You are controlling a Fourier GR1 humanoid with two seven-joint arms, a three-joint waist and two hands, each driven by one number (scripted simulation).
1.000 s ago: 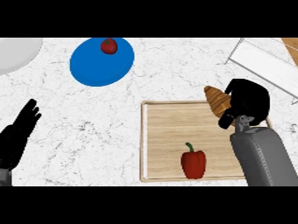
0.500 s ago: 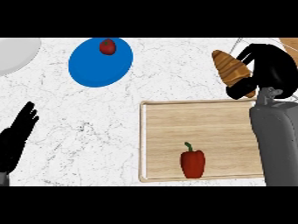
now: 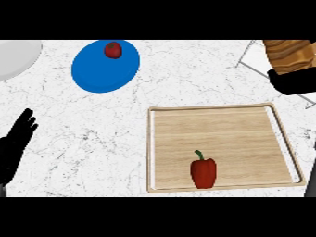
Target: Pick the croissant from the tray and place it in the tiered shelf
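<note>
Right hand (image 3: pixel 298 81) over the shelf (image 3: pixel 256 52) beyond the tray's (image 3: pixel 218 122) far right corner, fingers curled, croissant (image 3: pixel 288 52) just past them at the shelf, left hand (image 3: pixel 13 141) spread, resting left of the tray

One wooden tray (image 3: pixel 222 120), one red pepper (image 3: pixel 203 172), one blue plate (image 3: pixel 102 69) with one small red fruit (image 3: pixel 113 50), one white plate (image 3: pixel 8 58), one wire shelf (image 3: pixel 256 53), one croissant (image 3: pixel 290 52) and two black hands (image 3: pixel 11 146) (image 3: pixel 302 82) can be counted.
</note>
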